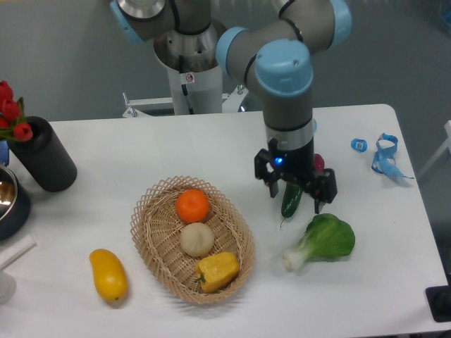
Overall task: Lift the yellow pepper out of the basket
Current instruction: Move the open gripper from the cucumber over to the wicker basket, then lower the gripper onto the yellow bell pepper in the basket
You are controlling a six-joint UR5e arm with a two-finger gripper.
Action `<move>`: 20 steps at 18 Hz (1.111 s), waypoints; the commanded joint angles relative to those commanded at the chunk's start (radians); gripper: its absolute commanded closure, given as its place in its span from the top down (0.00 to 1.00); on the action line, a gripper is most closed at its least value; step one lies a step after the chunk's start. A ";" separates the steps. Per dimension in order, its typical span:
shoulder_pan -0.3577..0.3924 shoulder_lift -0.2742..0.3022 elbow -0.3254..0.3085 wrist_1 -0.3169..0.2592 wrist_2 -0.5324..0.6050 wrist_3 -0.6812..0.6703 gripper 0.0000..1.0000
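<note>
White table (211, 144), grey wall behind. Left edge: black vase (44, 155) with red tulips. Yellow mango-like fruit (108, 274) beside basket (151, 211). Basket holds orange (192, 205), beige ball (196, 239), yellow pepper (218, 270) at near end. Gripper (296, 199) right of basket, jaws wide, empty, above green chili (290, 202). Bok choy (325, 240) near it. Blue strap (384, 155) far right.

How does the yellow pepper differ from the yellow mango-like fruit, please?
The yellow pepper is blocky and lobed; the mango-like fruit is smooth and elongated. The pepper lies inside the wicker basket, the fruit on the table beside it. Both are yellow.
</note>
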 joint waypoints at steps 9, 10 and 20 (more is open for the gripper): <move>-0.071 -0.069 0.008 0.020 -0.106 -0.004 1.00; -0.081 -0.078 0.014 0.020 -0.113 0.039 1.00; -0.121 -0.101 -0.018 0.009 -0.163 0.213 1.00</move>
